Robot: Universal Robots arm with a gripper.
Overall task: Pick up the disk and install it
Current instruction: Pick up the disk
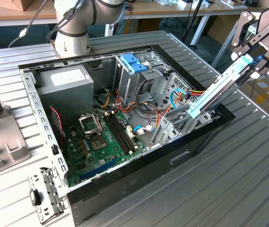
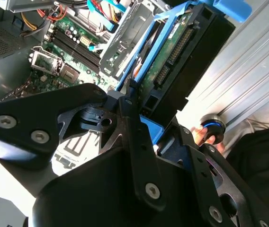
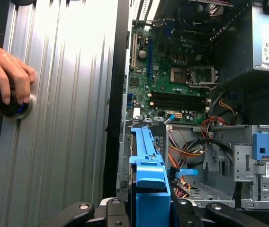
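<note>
In the exterior view, the gripper (image 1: 254, 60) is at the upper right of the frame. Its jaws are pinched on the upper end of the disk (image 1: 219, 87). The disk hangs tilted, and its lower end reaches down among the metal brackets at the near right corner of the open computer case (image 1: 172, 158). I cannot tell whether that end touches anything. The case lies on the ribbed tabletop (image 1: 248, 184), with the motherboard (image 1: 101, 142) exposed at lower centre.

In the second wrist view, the gripper (image 2: 141, 113) clamps the disk (image 2: 172, 54) by its light-blue rails, and the disk's circuit board and connector face the camera. Beside the case, a person's hand (image 2: 201, 136) rests on a round knob (image 2: 213, 127).

In the first wrist view, the disk (image 3: 146, 156) shows edge-on, rising from the gripper (image 3: 148, 210) towards the case interior. The hand (image 3: 9, 73) covers the knob (image 3: 12, 108) on the tabletop.

The disk looks stiff and fairly dense. Its bare board and connector look fragile, so the plastic side rails look like the safest place to hold it.
</note>
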